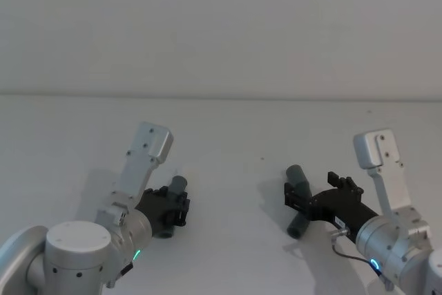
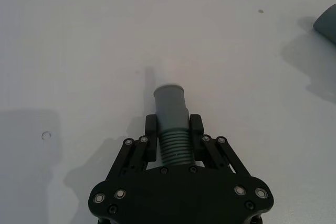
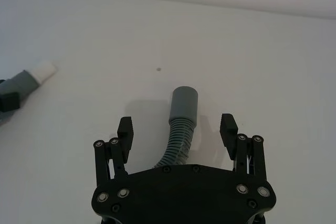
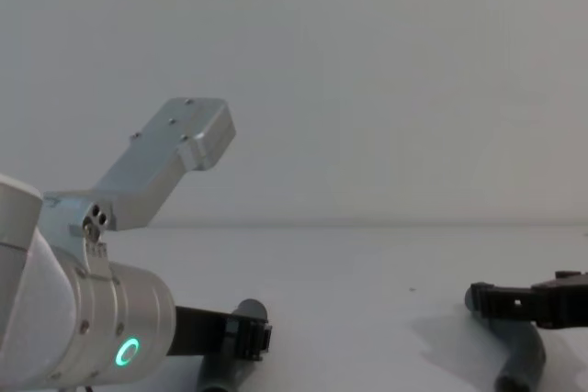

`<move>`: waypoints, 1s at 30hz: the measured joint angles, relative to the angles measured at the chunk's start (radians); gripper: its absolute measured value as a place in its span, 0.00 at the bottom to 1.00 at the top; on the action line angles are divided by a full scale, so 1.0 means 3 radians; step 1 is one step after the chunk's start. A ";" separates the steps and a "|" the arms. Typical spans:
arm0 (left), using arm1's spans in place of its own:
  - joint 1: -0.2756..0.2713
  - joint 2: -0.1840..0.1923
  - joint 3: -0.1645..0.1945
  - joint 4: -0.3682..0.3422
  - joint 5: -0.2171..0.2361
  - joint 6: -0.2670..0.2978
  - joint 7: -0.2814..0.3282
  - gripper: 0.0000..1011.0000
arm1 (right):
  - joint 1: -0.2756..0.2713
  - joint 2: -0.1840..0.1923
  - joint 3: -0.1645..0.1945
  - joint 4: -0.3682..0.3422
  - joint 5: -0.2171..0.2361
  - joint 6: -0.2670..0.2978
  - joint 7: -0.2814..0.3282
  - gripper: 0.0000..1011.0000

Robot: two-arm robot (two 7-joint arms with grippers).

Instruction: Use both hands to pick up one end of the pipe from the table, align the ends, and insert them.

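Finds the pipe (image 1: 298,226) at the near side of the table (image 1: 228,136), both ends turned roughly toward 12 o'clock. In the head view, places the white-tipped end (image 3: 35,76) at 8 o'clock, clamped on the ribs just behind its cuff by the left gripper (image 2: 174,124), narrow and tight. Places the plain end (image 3: 184,103) at 4 o'clock, between the fingers (image 3: 125,129) of the right gripper (image 3: 177,123), spread wide, touching neither side of the cuff. With the ends well apart. Cannot tell whether the ends rest on the table.
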State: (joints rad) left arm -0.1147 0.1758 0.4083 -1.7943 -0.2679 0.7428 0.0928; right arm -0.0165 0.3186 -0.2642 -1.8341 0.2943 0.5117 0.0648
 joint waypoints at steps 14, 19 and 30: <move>0.0000 0.0000 0.0000 0.0000 0.0000 0.0000 0.0000 0.35 | 0.0155 -0.0057 -0.0019 0.0259 -0.0076 -0.0011 0.0022 0.99; 0.0000 0.0000 0.0000 0.0000 0.0000 0.0000 0.0000 0.35 | 0.0182 -0.0077 -0.0018 0.0316 -0.0096 -0.0010 0.0022 0.99; 0.0000 0.0000 0.0000 0.0000 0.0000 0.0000 0.0000 0.35 | 0.0217 -0.0125 0.0003 0.0408 -0.0127 0.0013 0.0006 0.99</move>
State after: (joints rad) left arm -0.1147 0.1757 0.4083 -1.7943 -0.2679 0.7427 0.0927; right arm 0.0487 0.2812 -0.2634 -1.7116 0.2562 0.5156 0.0667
